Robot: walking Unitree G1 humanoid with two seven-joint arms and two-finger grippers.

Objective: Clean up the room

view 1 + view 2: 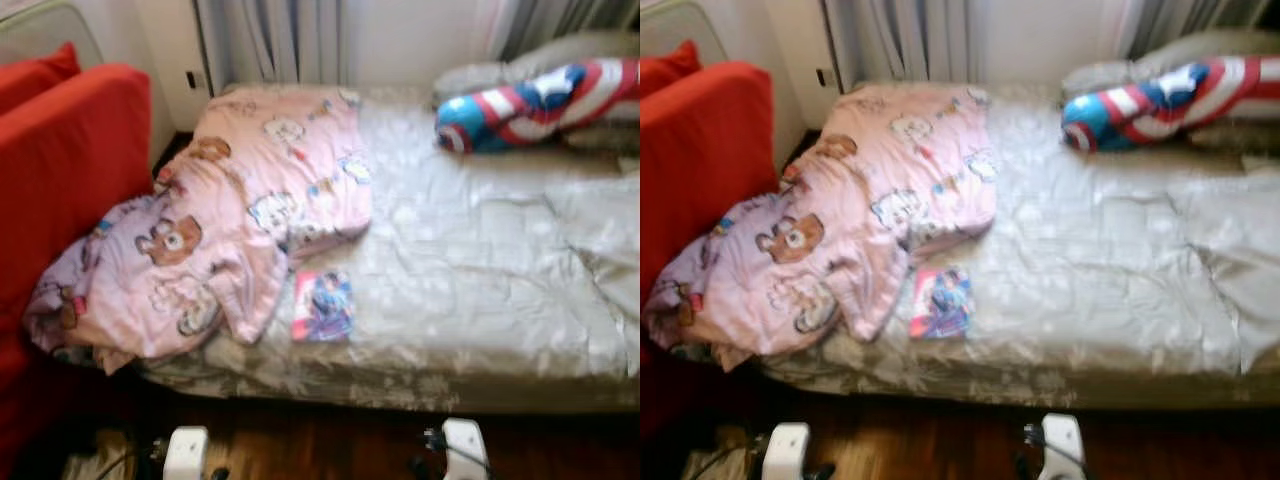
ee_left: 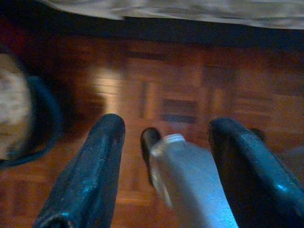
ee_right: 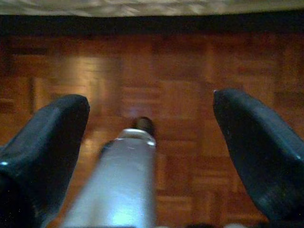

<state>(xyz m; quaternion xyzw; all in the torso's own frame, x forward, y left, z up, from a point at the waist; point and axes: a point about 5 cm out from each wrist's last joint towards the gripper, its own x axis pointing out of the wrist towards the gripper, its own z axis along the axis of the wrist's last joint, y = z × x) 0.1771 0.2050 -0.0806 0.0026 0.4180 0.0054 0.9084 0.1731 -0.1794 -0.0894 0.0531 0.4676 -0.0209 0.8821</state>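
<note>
**Q:** What are your grippers doing, nearest things first?

**A:** Both hang low over the parquet floor, holding nothing. My left gripper has its fingers spread apart, and so does my right gripper. I judge they are idle because I stand at the bedside with no piece chosen yet.

**Q:** And what needs tidying?

**A:** On the bed, near the front edge at lower centre of the frame, a small colourful book lies flat, just beside the rumpled pink blanket. That blanket sits bunched on the left of the frame, one end spilling off the mattress toward the red sofa. It looks tossed, not folded. Farther back, upper right, a striped red, white and blue cushion leans on a grey pillow.

**Q:** What do the wrist cameras add?

**A:** They show the floor under me and the bed's hem. The left one also catches a dark-rimmed round object I cannot identify. The head views give the bedtop.
</note>
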